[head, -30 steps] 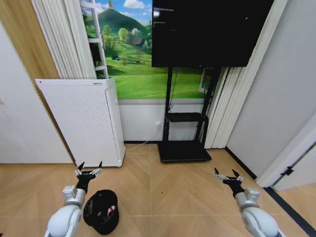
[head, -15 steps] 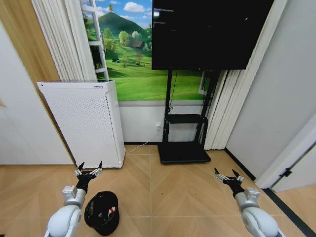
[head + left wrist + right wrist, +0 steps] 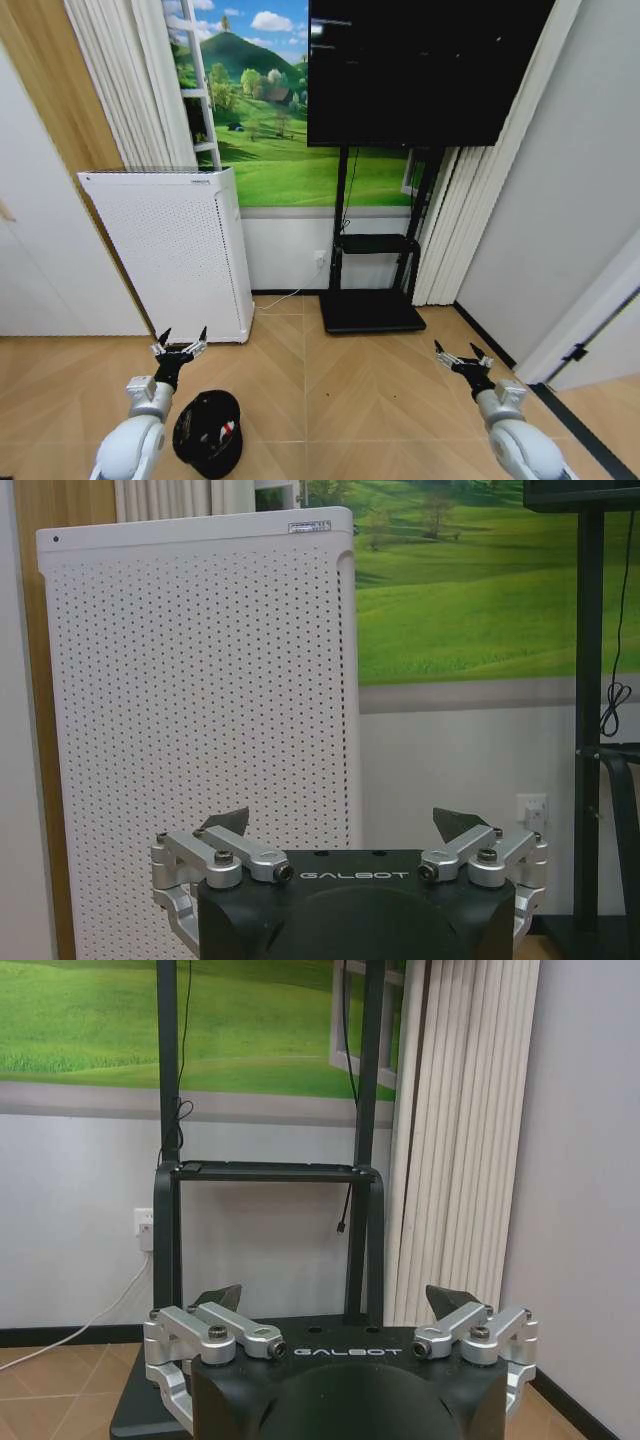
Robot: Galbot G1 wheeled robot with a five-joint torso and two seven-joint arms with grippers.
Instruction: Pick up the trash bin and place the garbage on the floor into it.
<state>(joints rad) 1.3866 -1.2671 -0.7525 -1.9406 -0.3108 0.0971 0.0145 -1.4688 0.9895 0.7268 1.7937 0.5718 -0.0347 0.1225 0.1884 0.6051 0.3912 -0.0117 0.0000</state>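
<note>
Trash bin (image 3: 207, 433) beside left end effector (image 3: 180, 338) | both end effectors spread

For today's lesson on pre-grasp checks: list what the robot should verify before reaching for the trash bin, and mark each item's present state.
1. Trash bin in view, on the floor just right of the left arm: ok.
2. Left end effector open and holding nothing: ok.
3. Right end effector open and holding nothing: ok.
4. Floor between left end effector and bin free of obstacles: ok.
5. White perforated appliance stands apart from the bin: ok.
6. Red-and-white item inside the bin; other garbage located: cannot tell.
</note>
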